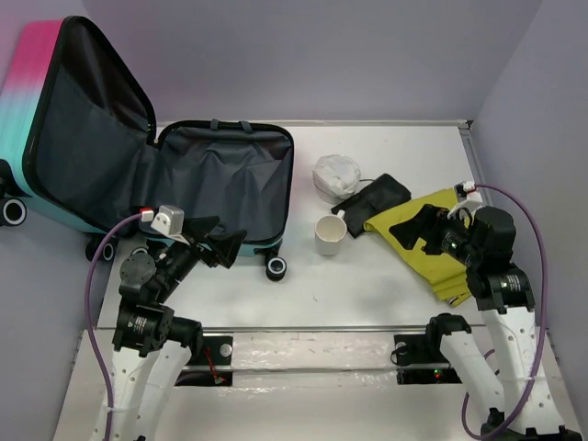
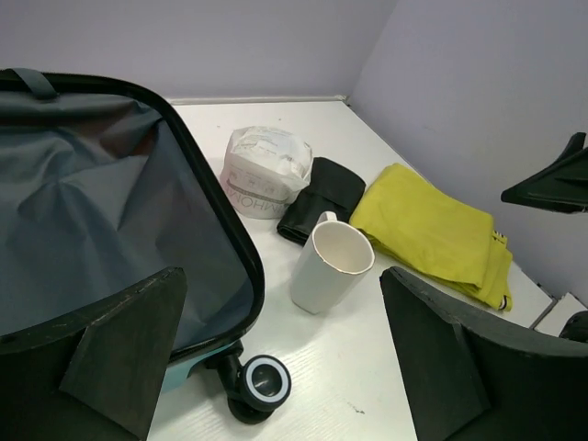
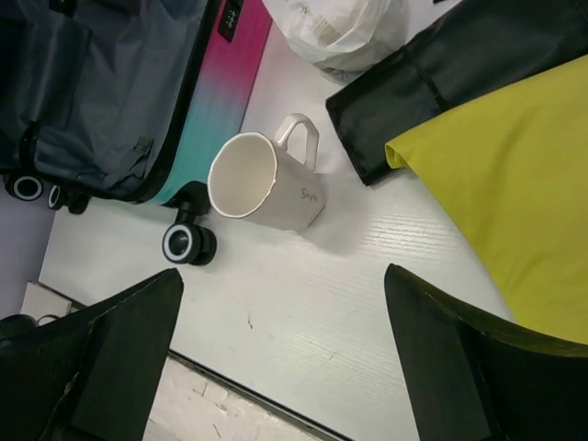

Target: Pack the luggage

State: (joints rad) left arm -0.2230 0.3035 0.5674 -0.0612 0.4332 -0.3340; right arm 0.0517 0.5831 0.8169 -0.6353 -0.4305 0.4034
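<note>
Top external, what's the count? That's the desk in my ear.

Me: One luggage, one mug, one white bundle, one black pouch and one yellow cloth, all on the white table. Two arms, two grippers.

Desk: Where's the luggage, and which way does it lie?

Me: Left rear of the table, lying open. The base half is flat, and its long axis runs from my side to the back wall. The handle is at the far edge and the wheels are toward the arms. I count two wheels plainly, one at the near right corner and one at the far left, on the lid. Others on the left are half hidden, so no total from me. The lid stands tilted up off the base's left edge, leaning leftward.

Desk: Looks?

Me: The shell fades from pink at the top to teal below, with black trim round both rims. Both halves have rumpled dark grey lining, and the wheels are black with pale hubs.

Desk: Fingers?

Me: My left gripper hangs over the base's near right corner, fingers spread wide, holding nothing. The right gripper hovers above the yellow cloth, spread wide too, empty. The mug stands upright just right of the luggage. The pouch lies between bundle and cloth.
</note>
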